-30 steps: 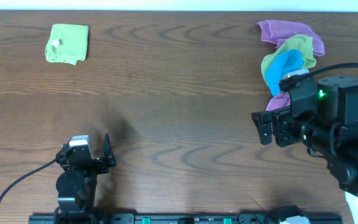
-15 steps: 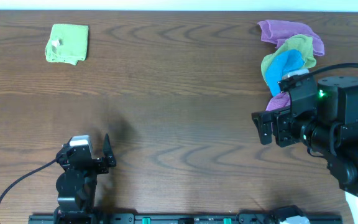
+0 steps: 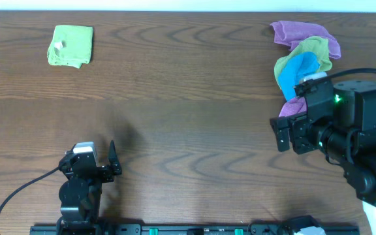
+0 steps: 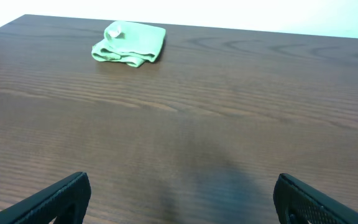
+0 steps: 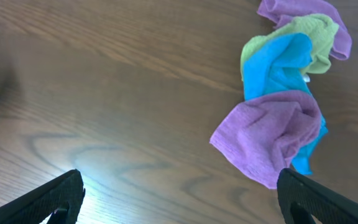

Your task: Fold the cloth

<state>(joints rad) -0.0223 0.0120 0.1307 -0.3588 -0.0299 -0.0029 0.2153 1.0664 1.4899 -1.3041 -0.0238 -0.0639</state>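
Observation:
A pile of crumpled cloths (image 3: 303,59) lies at the far right of the table: purple, light green, blue and another purple one. In the right wrist view the near purple cloth (image 5: 272,134) lies in front of the blue cloth (image 5: 278,62). My right gripper (image 3: 284,132) is open and empty, just near and left of the pile; its fingers (image 5: 179,199) frame bare table. A folded green cloth (image 3: 70,46) lies at the far left (image 4: 131,42). My left gripper (image 3: 90,160) is open and empty near the front edge (image 4: 182,199).
The brown wooden table (image 3: 188,117) spans the whole view. A black cable (image 3: 18,192) runs from the left arm toward the front left corner. A rail (image 3: 194,228) runs along the front edge.
My right gripper has shifted slightly to the right, toward the cloth pile. The left arm and the cloths have not moved.

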